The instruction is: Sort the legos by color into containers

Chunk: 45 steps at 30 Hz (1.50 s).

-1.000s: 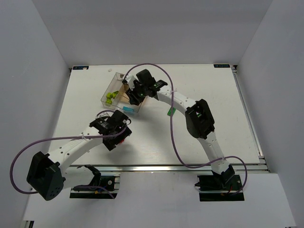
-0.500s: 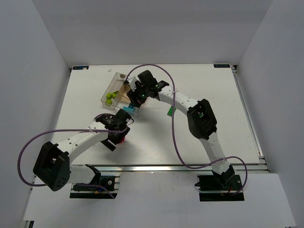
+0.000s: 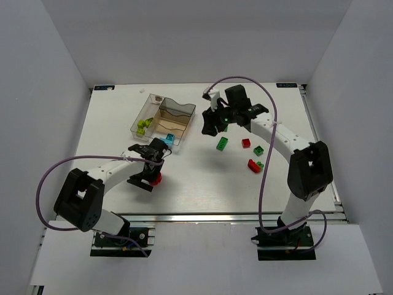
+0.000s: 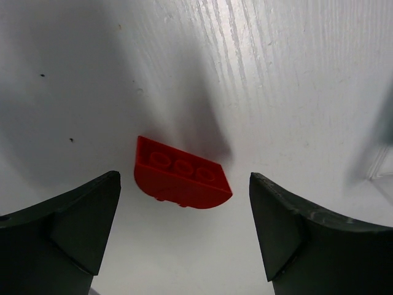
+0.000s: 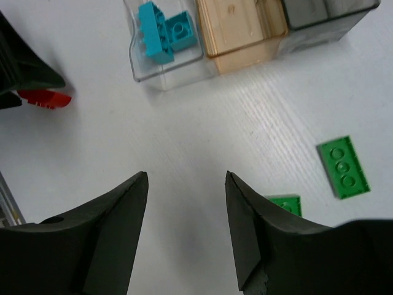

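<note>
From above: red brick [image 3: 157,179] lying on the tabletop [image 3: 202,184], short of the tray [image 3: 184,107].
Left wrist: left fingers [image 4: 73,215] spread wide either side of that brick, not touching. Pick-up step, apparently; next, lower and clench.
Right wrist: right fingers [image 5: 104,239] parted, empty, near green bricks [image 5: 343,167].

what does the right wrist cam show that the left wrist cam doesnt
Only the right wrist view: more than a corner of the clear, brownish-tinted divided plastic tray, two light blue studded bricks in its end compartment, and two green studded bricks loose on the table. Only the left wrist view: the three hollow underside tubes of the red curved-sided brick, seen close up. Both: that red brick lying on the white table, with the left arm's dark fingers beside it.
</note>
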Motion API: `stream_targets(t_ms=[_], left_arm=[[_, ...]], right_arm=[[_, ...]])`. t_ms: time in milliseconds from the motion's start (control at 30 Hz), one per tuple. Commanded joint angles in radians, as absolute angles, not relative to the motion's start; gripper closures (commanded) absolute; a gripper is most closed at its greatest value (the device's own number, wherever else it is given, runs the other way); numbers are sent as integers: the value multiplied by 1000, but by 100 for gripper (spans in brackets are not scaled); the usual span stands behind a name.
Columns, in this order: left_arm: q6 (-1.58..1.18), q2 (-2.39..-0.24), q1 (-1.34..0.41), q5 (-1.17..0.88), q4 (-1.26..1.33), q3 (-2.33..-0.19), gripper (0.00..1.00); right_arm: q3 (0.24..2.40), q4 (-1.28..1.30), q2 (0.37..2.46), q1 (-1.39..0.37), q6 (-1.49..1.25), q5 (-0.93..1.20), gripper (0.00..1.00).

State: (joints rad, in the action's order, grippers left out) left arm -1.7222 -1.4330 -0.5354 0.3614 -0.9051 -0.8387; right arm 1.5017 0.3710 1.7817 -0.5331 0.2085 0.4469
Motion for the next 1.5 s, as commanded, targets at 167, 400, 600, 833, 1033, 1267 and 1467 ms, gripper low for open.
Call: stream_targets(t_ms=[167, 400, 600, 833, 1033, 1267, 1467], left_arm=[[-1936, -1427, -482, 308, -804, -795, 13], [-1962, -1474, -463, 242, -773, -769, 39], [-1934, -1427, -463, 265, -775, -781, 72], [-1546, -1309, -474, 314, -794, -952, 100], [-1313, -1367, -462, 386, -686, -1149, 100], [-1216, -1708, -453, 489, -687, -1488, 100], [-1181, -1961, -419, 528, -761, -1773, 100]], right_arm=[[1379, 348, 1701, -492, 152, 508, 41], [1384, 360, 1675, -437, 147, 518, 41], [1352, 388, 1635, -393, 155, 534, 41], [1322, 420, 1562, -327, 169, 506, 64], [1292, 472, 1554, -259, 252, 593, 100], [1258, 497, 1542, -229, 302, 627, 100], [1230, 502, 1488, -204, 342, 614, 67]])
